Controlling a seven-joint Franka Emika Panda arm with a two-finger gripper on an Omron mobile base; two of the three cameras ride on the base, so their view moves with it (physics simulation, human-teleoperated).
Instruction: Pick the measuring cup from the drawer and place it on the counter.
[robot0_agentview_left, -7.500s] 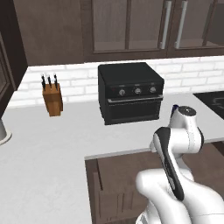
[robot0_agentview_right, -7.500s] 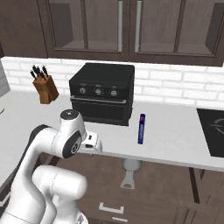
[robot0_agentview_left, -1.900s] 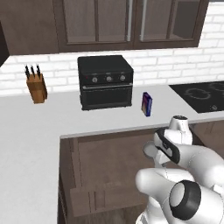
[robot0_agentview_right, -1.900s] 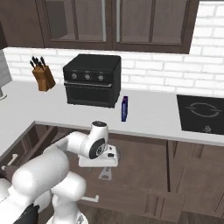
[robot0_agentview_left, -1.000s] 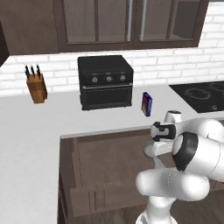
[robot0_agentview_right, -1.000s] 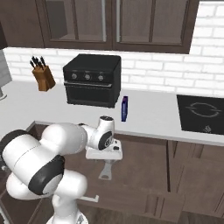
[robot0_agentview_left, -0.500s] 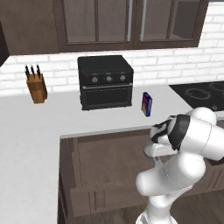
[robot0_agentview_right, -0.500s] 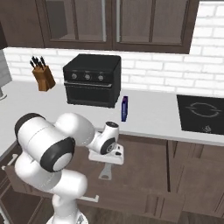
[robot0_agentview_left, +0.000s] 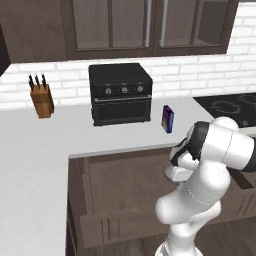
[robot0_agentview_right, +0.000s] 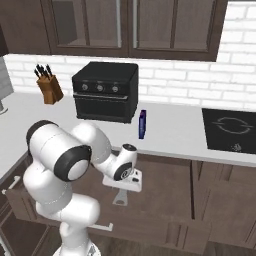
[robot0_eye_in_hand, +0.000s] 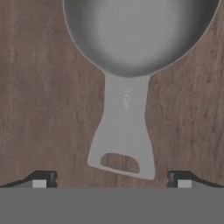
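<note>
Down inside open drawer (robot0_agentview_left: 125, 185) we hover gripper (robot0_eye_in_hand: 111, 179) over measuring cup (robot0_eye_in_hand: 131, 52) lying flat on drawer floor; jaws spread wide, straddling handle end, touching nothing. Counter (robot0_agentview_left: 35, 150) behind.

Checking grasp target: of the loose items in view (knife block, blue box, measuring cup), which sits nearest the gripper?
The measuring cup: it lies on the drawer floor directly before the gripper. The blue box and knife block stand on the counter.

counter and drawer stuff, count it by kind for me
measuring cup: 1, in the drawer
toaster oven: 1
knife block: 1
dark blue box: 1
cooktop: 1
total: 5
</note>
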